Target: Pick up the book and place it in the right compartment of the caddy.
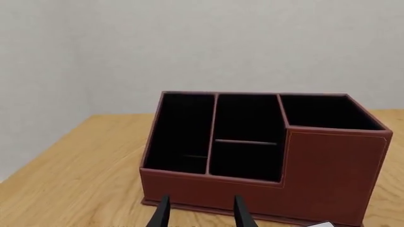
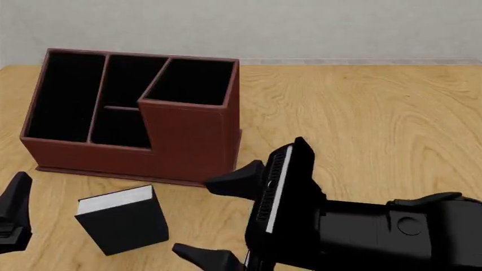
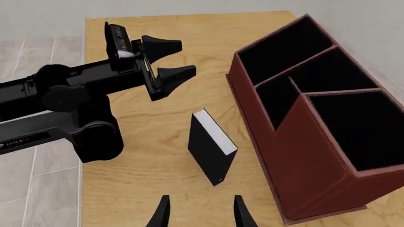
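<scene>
Reddish-brown and black-lined, the caddy (image 2: 188, 148) stood on the wooden table (image 2: 362, 113) toward the far left in the front view, its four sections all showing only dark lining, and its right compartment (image 2: 194, 82) rose above the stepped front wall with nothing visible inside. Just in front of the caddy, apart from its base, the book (image 2: 124, 221) stood upright on the tabletop (a small black hardcover, white page edges facing up), tilted slightly and held by neither arm. The right gripper (image 2: 214, 217) hovered just to the right of the book with its two dark fingers spread wide and nothing between them; in the right wrist view the book (image 3: 211, 146) sat ahead of the fingertips. The left gripper (image 3: 170, 59) hung to the book's left near the table's front edge, its fingers likewise parted and holding nothing, pointed toward the caddy (image 1: 265, 156).
</scene>
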`<action>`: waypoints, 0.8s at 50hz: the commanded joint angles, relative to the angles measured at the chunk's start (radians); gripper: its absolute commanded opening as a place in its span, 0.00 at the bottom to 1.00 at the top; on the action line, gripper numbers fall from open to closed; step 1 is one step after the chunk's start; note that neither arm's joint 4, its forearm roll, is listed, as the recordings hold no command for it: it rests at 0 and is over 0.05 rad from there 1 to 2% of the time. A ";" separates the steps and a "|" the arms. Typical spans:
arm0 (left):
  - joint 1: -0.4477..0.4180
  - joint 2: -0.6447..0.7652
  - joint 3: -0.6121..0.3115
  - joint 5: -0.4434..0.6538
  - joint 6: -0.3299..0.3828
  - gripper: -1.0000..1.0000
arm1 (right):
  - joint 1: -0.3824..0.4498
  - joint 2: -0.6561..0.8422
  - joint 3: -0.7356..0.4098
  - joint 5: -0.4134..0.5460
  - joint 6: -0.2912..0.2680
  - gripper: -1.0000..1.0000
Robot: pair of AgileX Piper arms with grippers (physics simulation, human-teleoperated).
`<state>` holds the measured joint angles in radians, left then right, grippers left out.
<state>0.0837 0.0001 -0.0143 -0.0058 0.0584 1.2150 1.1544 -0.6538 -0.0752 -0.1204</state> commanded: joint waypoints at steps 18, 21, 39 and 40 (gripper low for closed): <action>0.041 0.000 0.011 -0.004 -0.010 1.00 | -0.022 0.200 -0.121 -0.030 -0.021 1.00; 0.045 0.000 0.012 -0.005 -0.011 1.00 | -0.025 0.217 -0.129 -0.032 -0.022 1.00; 0.065 0.000 0.013 0.000 -0.013 1.00 | -0.036 0.286 -0.174 -0.044 -0.019 1.00; 0.065 0.000 0.013 0.000 -0.011 1.00 | -0.035 0.291 -0.176 -0.045 -0.019 1.00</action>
<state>0.1399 0.0001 -0.0021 -0.0075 0.0468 1.1855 1.4051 -0.8034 -0.1157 -0.1384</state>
